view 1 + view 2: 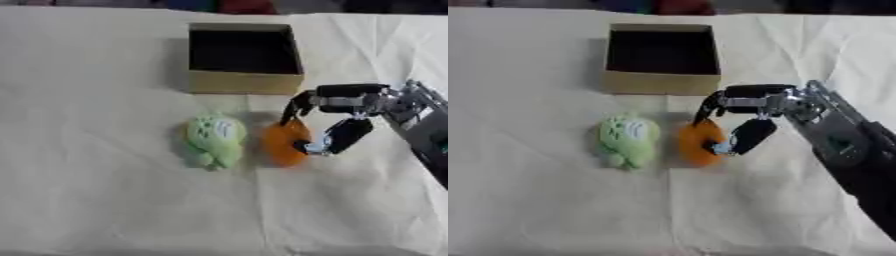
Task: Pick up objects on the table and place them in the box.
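An orange rounded object (282, 143) lies on the cloth-covered table, right of a green plush toy (213, 139). My right hand (337, 117) comes in from the right and curls over the orange object, fingers on its top far side and thumb against its right side. The open cardboard box (245, 82), dark inside, stands just behind both objects. The left hand shows in neither view.
A cream cloth (105, 190) covers the whole table, with wide bare areas at the left and front. Dark and coloured shapes line the far edge behind the box.
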